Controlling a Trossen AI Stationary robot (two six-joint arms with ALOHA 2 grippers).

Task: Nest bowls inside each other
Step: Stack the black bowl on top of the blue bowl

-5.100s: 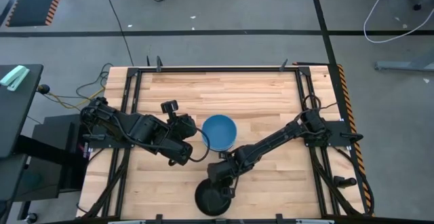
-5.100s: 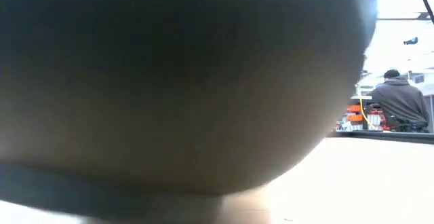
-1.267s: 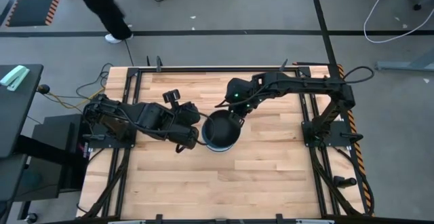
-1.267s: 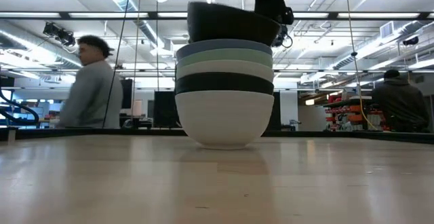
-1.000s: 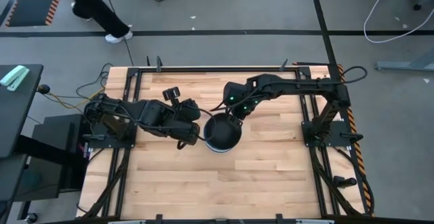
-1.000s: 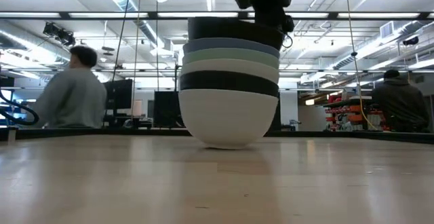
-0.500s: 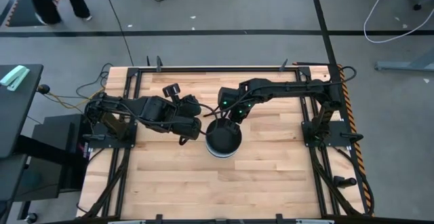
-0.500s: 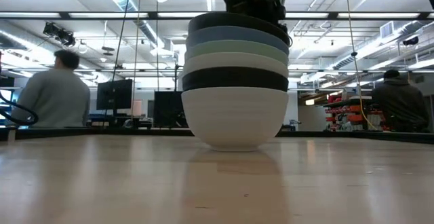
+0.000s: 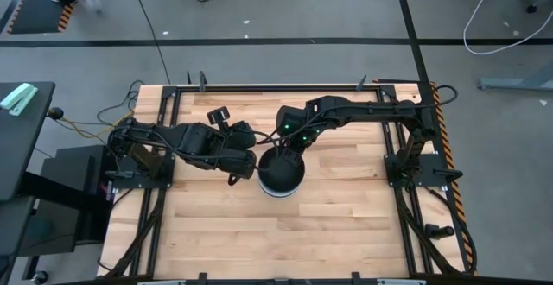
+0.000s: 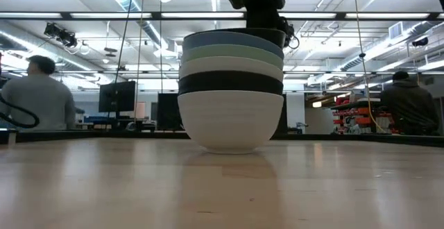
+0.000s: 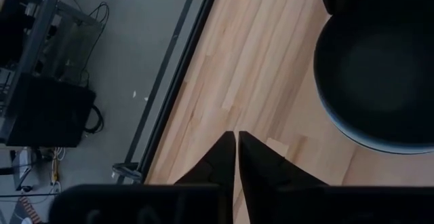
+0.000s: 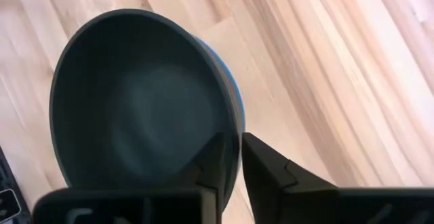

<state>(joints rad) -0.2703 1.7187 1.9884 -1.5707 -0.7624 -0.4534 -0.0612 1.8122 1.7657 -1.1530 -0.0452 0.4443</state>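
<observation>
right gripper point(image 12: 230, 157) astride the rim of the top black bowl point(image 12: 139, 98), fingers slightly apart, one inside the wall and one outside; impossible to tell whether pinching or already slack. poised at the far edge of the stack point(image 9: 281, 173) in the high view, near the middle of the table point(image 9: 346, 224). left gripper point(image 11: 235, 157) just left of the stack, fingers pressed nearly together, nothing between them, tips over bare wood, apart from the bowl.

outward from there: six bowls in one nested column, resting on the wood. from the low view, bottom to top: white bowl point(image 10: 230, 121), black band point(image 10: 230, 83), second white point(image 10: 230, 66), mint green point(image 10: 232, 52), blue point(image 10: 232, 40), and only the dark rim of the topmost black just showing above. column upright, top bowl seemingly seated level.

judged progress: nesting looks done; no loose bowl anywhere on the table. left to do, probably: release of the rim and withdrawal of both arms without nudging the stack.

hard to make out: right gripper mostly a dark silhouette above the stack in the low view; lower bowls hidden from above; only thin blue edge visible beneath the black bowl in the right wrist view. people in the room beyond, well apart from the table.
</observation>
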